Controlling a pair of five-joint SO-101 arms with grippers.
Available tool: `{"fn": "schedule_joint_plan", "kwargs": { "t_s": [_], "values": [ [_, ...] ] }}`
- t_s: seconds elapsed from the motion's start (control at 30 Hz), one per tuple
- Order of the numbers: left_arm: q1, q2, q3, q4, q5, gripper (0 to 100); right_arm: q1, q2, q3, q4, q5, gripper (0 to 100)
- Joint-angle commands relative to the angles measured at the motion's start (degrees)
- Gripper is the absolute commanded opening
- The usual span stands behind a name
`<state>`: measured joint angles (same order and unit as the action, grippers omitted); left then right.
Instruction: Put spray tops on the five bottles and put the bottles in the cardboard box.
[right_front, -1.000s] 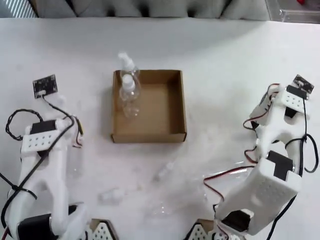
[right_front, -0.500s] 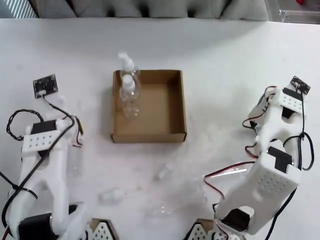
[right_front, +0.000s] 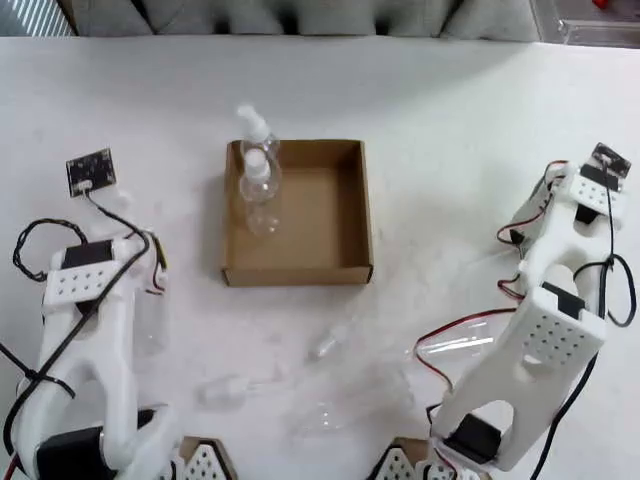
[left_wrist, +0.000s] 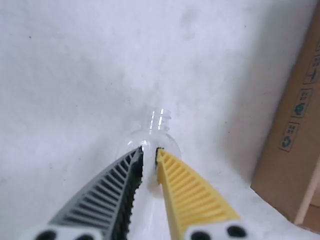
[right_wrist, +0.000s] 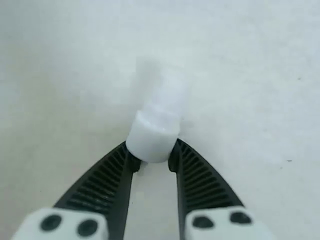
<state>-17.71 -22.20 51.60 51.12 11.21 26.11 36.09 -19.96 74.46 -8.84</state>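
Left end effector (left_wrist: 149, 152) is clenched on a clear bottle (left_wrist: 161, 119) whose neck is open and bare, low over the worktop (left_wrist: 75, 60) and near the box (left_wrist: 295, 150). Right end effector (right_wrist: 152, 152) grasps a white spray top (right_wrist: 160, 112) by its collar, out at the worktop's right side and well apart from that bottle.

Close to the arm bases, an uncapped bottle (right_front: 345, 405) lies on its side between the arms, and another uncapped bottle (right_front: 455, 345) lies by the right arm. What looks like a loose top (right_front: 222, 390) sits near the left arm. These are all faint, so I can't vouch for more.

Farther out, the box holds a capped bottle (right_front: 260, 195) along its left wall. A second capped bottle (right_front: 252, 128) is at the far left corner; whether it is inside the rim I cannot tell.

This looks like the third bottle's capping, with both parts in hand but not yet joined. The next move calls for bringing both arms toward the middle and lining the top up with the open neck. It then has to be pressed or twisted home while the left grip keeps the bottle steady
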Motion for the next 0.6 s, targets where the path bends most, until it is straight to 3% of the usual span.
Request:
{"fn": "schedule_joint_plan", "kwargs": {
  "t_s": [0.0, 0.3, 0.43, 0.57],
  "values": [
    [-0.66, 1.1, 3.16, 0.0, -0.53, 5, 0.22, -1.27, -9.41, 8.66, 4.31, 1.6],
    [-0.57, 1.1, 3.16, 0.0, -0.53, 5, 5.93, -0.57, -12.13, 22.64, 24.97, 1.6],
    [-0.31, 1.1, 3.16, 0.0, -0.53, 5, 9.89, -1.71, -8.44, 23.34, 35.16, 1.8],
    [-0.31, 1.1, 3.08, 0.0, -0.53, 5, 12.09, -4.88, -1.58, 21.67, 39.91, 1.8]
  ]
}}
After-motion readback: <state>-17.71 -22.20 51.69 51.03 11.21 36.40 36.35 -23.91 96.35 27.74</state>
